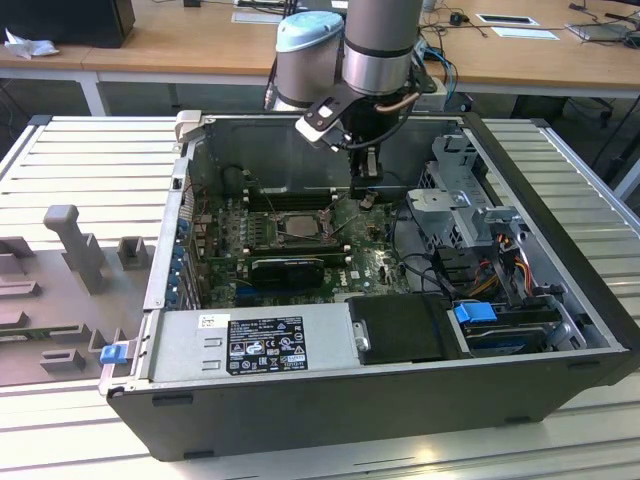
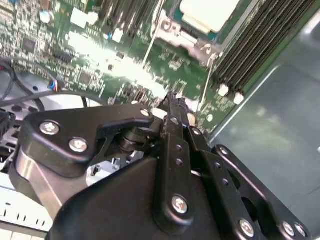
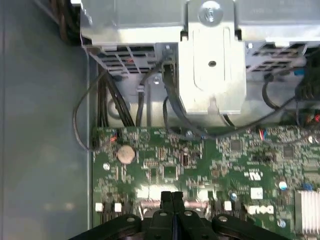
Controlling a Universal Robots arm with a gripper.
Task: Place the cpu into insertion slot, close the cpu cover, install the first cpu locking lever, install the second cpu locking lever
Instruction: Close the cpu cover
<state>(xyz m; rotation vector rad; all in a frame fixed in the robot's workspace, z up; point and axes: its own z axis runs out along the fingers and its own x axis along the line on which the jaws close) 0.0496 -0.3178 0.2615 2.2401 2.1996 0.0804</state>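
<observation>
The cpu (image 2: 210, 12) shows its pale silvery face in the second wrist view, lying in the insertion slot (image 1: 300, 226) on the green board. A metal edge of the cpu cover (image 2: 180, 31) borders the chip, and I cannot tell whether it is pressed fully down. Two thin wire levers (image 2: 150, 47) run out from the slot's corners. My gripper (image 1: 366, 200) hangs low over the board on the exterior view's right of the slot. Its black fingers (image 3: 172, 197) are shut together with nothing between them. The fingertips (image 2: 172, 107) point near the end of one lever.
Long black memory slots (image 2: 260, 45) flank the socket. A silver drive cage (image 3: 212, 60) with black cables stands beyond the board's edge, near a coin cell (image 3: 126, 154). The case's grey walls (image 1: 330, 400) enclose everything. A long black card (image 1: 288, 266) lies in front of the socket.
</observation>
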